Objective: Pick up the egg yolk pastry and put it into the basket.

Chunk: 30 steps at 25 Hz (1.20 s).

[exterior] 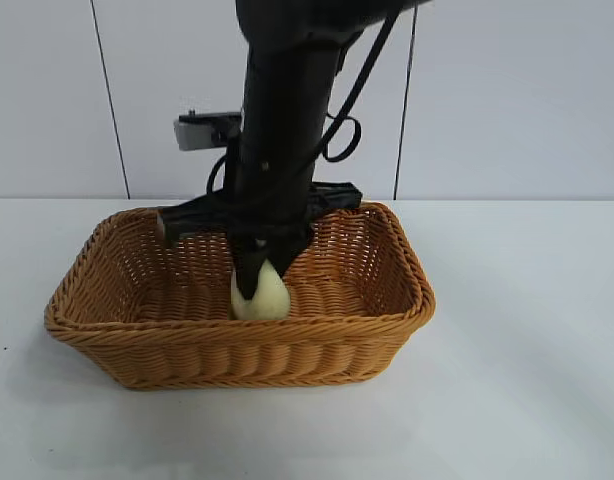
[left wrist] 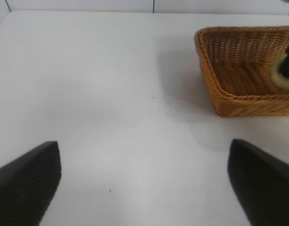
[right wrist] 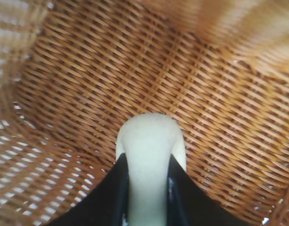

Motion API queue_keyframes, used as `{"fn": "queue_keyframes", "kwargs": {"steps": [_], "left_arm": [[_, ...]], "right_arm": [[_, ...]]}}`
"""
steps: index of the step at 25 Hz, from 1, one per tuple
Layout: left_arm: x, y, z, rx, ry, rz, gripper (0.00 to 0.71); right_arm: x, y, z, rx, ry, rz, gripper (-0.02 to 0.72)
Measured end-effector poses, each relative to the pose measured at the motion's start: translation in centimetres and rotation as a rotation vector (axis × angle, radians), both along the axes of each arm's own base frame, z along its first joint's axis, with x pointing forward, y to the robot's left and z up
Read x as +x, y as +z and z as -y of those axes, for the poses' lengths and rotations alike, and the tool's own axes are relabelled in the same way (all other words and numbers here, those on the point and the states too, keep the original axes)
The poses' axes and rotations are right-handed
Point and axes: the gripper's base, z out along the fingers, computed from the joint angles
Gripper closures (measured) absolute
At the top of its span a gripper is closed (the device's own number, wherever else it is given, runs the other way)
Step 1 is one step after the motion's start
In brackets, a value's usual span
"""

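Right wrist view: right gripper (right wrist: 147,197) clasping egg yolk pastry (right wrist: 151,141) inside basket (right wrist: 220,94); could cling to fingers, lifting out again.

Left gripper (left wrist: 144,183) spread wide, parked left.

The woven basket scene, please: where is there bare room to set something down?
Free: the white table between the open left gripper and the orange-tan woven wicker basket, and the basket floor at either end. Crowded: mid-basket, where the right gripper flanks the pale cream dome-shaped pastry.

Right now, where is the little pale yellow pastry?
The small pale yellow pastry sits inside the orange woven basket, near its middle, between the right gripper fingers.
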Motion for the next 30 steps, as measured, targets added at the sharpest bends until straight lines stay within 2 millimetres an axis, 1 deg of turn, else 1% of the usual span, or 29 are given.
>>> {"fn": "queue_keyframes", "kwargs": {"steps": [1,2,4,6,9,12,15,17,19,22,26,30], "left_arm": [[0.0,0.0,0.0,0.000,0.000,0.000,0.018],[0.0,0.0,0.0,0.000,0.000,0.000,0.018],[0.0,0.0,0.0,0.000,0.000,0.000,0.018],[0.0,0.0,0.0,0.000,0.000,0.000,0.018],[0.0,0.0,0.0,0.000,0.000,0.000,0.018],[0.0,0.0,0.0,0.000,0.000,0.000,0.018],[0.0,0.0,0.0,0.000,0.000,0.000,0.018],[0.0,0.0,0.0,0.000,0.000,0.000,0.018],[0.0,0.0,0.0,0.000,0.000,0.001,0.018],[0.0,0.0,0.0,0.000,0.000,0.003,0.018],[0.0,0.0,0.0,0.000,0.000,0.003,0.018],[0.0,0.0,0.0,0.000,0.000,0.003,0.018]], "right_arm": [[0.0,0.2,0.0,0.000,0.003,0.001,0.162],[-0.1,0.5,0.1,0.001,0.005,0.003,0.119],[-0.2,1.4,0.2,0.000,0.009,0.010,0.090],[-0.4,2.8,0.4,-0.014,0.018,0.006,0.081],[0.0,5.0,1.0,-0.041,0.032,-0.007,0.080],[1.2,7.4,1.9,-0.049,0.023,0.009,0.080],[2.9,10.0,2.9,0.000,-0.017,0.082,0.080],[4.0,11.6,3.9,0.028,-0.050,0.125,0.080],[4.9,12.5,5.2,0.041,-0.084,0.149,0.080],[6.2,12.7,7.7,0.029,-0.143,0.154,0.080],[8.2,12.6,11.9,-0.022,-0.225,0.172,0.080],[9.9,12.6,17.0,-0.050,-0.334,0.180,0.080]]}}
